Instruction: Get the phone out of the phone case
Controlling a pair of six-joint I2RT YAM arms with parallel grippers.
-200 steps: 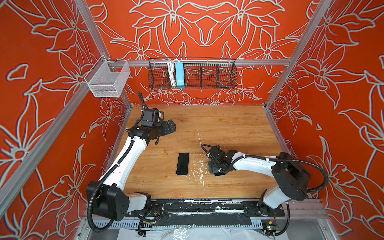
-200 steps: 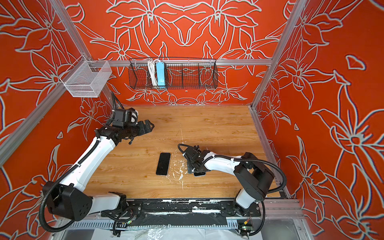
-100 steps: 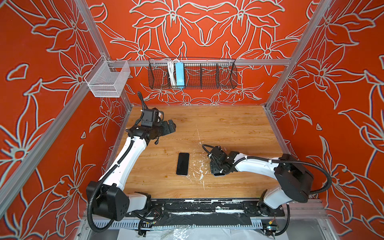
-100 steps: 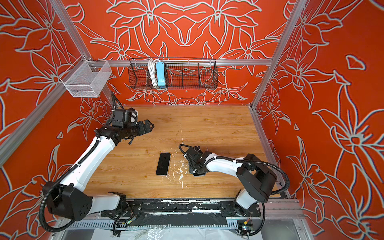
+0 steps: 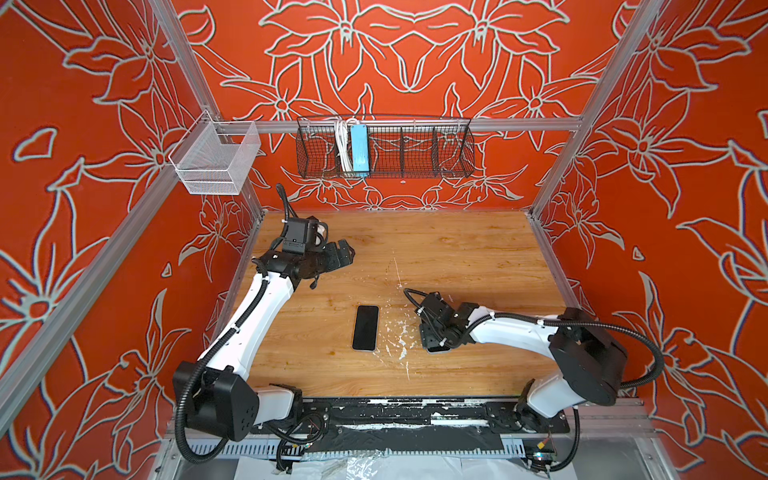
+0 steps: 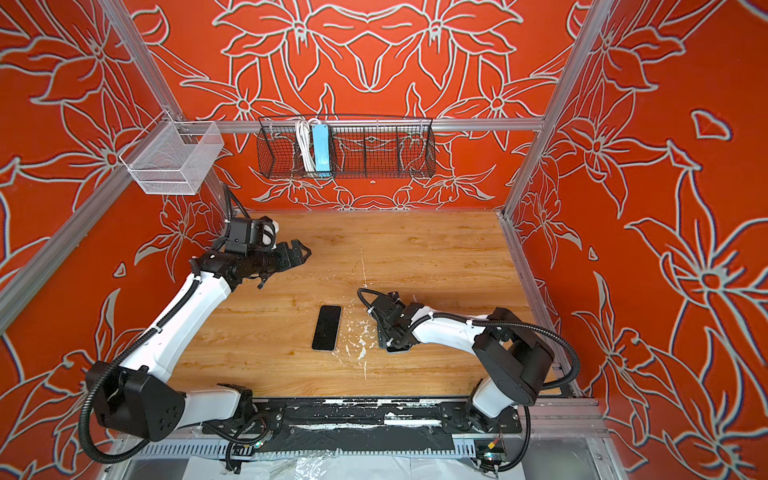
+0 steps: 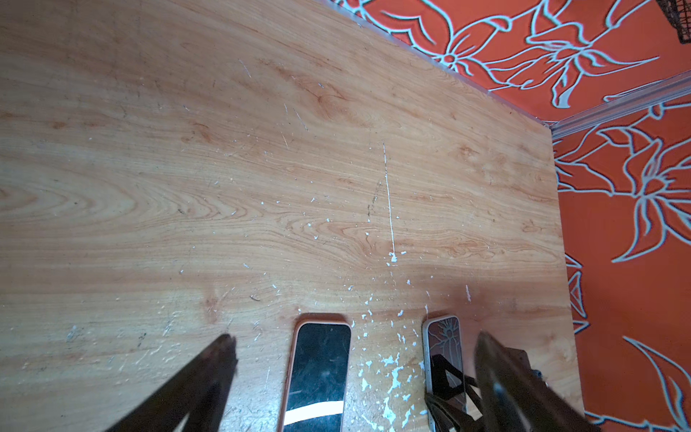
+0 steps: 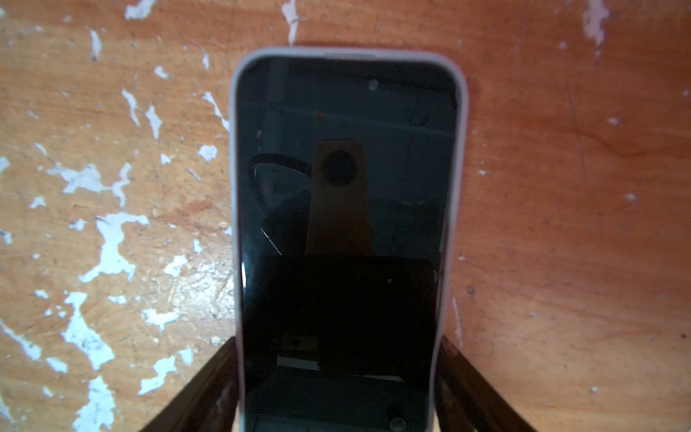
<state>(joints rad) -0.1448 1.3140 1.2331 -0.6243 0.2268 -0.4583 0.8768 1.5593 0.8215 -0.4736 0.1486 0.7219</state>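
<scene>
Extraction not yet achieved: the phone (image 8: 344, 224) lies flat on the tabletop (image 5: 457, 257), seemingly seated in its pale case (image 8: 347, 52), right claw (image 8: 338, 340) clamping its sides, left claw (image 5: 343, 253) open, idle

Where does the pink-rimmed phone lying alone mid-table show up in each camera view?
Both top views: the pink-rimmed phone lies mid-table, screen up, left of the right gripper.
Left wrist: in view, beside the grey-rimmed phone.
Right wrist: not in it; only the grey-rimmed phone shows.
Shared landmark: white chipped patches between the two phones, seen in all four views.
</scene>
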